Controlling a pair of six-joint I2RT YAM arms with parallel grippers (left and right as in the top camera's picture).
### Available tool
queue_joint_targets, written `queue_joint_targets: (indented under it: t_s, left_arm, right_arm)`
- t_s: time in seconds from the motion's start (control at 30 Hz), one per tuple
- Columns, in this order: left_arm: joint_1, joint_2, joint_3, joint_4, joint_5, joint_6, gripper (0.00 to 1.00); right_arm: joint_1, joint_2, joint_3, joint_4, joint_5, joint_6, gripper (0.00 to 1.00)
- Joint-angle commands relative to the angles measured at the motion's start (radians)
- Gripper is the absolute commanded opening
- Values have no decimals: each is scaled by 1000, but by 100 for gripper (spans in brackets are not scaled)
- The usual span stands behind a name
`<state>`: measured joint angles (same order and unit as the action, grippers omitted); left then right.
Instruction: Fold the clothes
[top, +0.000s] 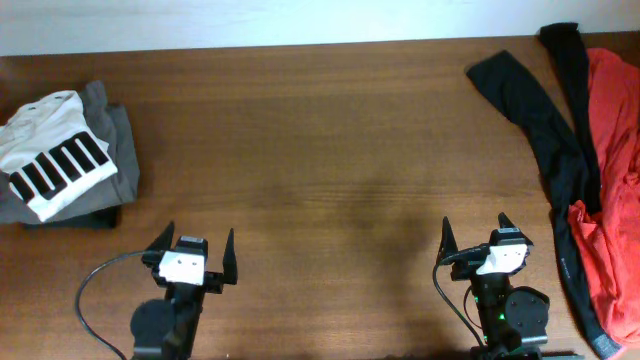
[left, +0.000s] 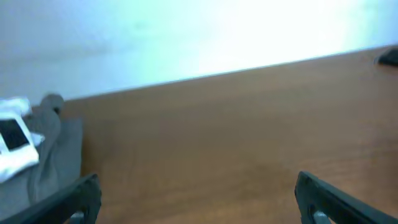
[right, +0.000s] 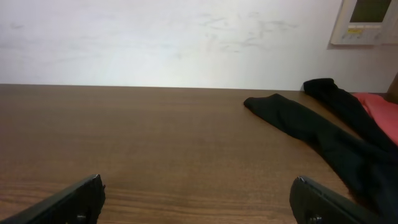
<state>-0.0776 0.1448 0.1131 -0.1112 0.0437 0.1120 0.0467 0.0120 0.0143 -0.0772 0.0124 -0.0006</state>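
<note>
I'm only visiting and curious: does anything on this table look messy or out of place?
Yes, on the right: a black garment and a red one lie sprawled and overlapping, unfolded, the red running out of view. On the left, the white shirt sits neatly folded on a grey garment. Nothing looks spilled or damaged.

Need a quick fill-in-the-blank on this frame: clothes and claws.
The left claw and right claw both stand ___, holding nothing.
The white T-shirt lies on a ___ garment.
The long black garment and orange-red garment lie on the ___ claw's side.
Missing words: open; gray; right.
</note>
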Motion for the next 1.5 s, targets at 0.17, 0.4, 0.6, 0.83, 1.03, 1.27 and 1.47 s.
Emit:
queue_joint_targets:
  t_s: [0.17,0.4,0.6,0.83,1.03,1.27,1.47]
  left_arm:
    - [-4,-140,-105,33,-12,13,99]
    - [-5,-140,-105,33,-11,13,99]
    - [-5,-140,-105,33,-11,13,99]
    - [-5,-140,-105,33,-11,13,99]
    - [-5,-140,-105,33,-11,13,99]
    - [-5,-140,-105,33,-11,13,99]
    - [-5,-140,-105,33,-11,13,99]
  right_arm:
    - [-8,-9,-9,-2,-4,-3,99]
    - [-8,-9,-9,-2,-5,-3,99]
    - [-8,-9,-9,-2,-4,-3,99]
    - [-8,-9,-9,-2,-5,-3,99]
    - [-8,-9,-9,-2,-5,-3,99]
    - [-8,-9,-9,-2,-4,-2,99]
    - [-8,-9,-9,-2,-4,-3,99]
